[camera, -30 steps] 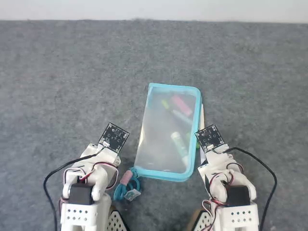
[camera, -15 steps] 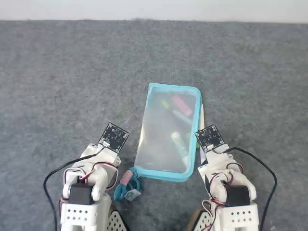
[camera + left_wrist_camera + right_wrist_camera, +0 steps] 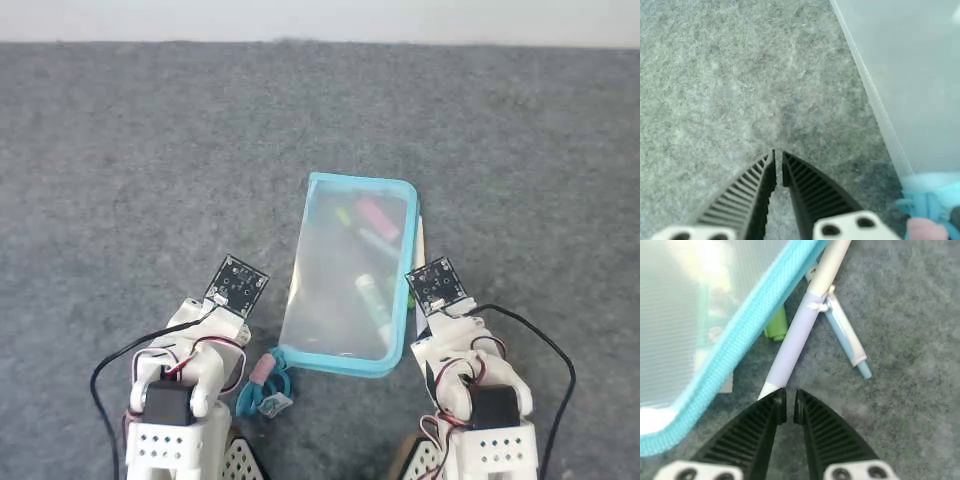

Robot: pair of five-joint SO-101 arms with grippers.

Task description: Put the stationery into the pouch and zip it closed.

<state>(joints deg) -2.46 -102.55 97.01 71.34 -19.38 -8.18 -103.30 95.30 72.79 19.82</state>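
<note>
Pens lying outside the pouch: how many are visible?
2. A lavender pen lies along the pouch's teal edge, just ahead of the right gripper; a thinner blue one slants off it, touching. A green piece under that edge may be another.

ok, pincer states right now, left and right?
Left pincer: closed, holding nothing.
Right pincer: slightly open, holding nothing, tips right by the end of the pen.

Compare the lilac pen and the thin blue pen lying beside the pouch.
The lilac pen is thicker; the blue pen is slimmer. The lilac pen runs along the pouch edge, the blue pen angles away from it. Both lie on the grey mat, outside the pouch.
</note>
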